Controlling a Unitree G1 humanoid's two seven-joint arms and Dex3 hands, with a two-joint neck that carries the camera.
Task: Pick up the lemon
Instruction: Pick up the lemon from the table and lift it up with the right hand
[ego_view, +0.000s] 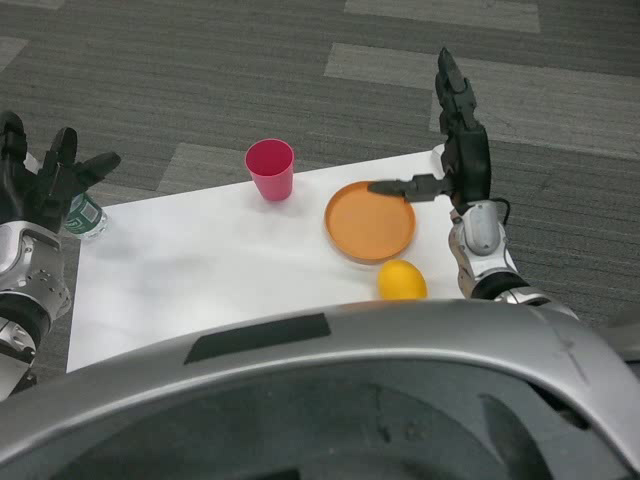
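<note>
Right hand spread open, holding nothing, above the orange plate; lemon lies near.

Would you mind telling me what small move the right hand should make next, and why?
Probably bring the right hand back and down toward the lemon. The hand is open above the orange plate's far edge, while the lemon lies nearer the robot, beside the plate.

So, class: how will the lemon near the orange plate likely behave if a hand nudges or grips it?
The lemon looks rounded and smooth, so a nudge would probably roll it, perhaps off the table edge nearby. It seems firm, likely keeping shape when gripped. Its curved skin may slip from the right hand, open above.
</note>
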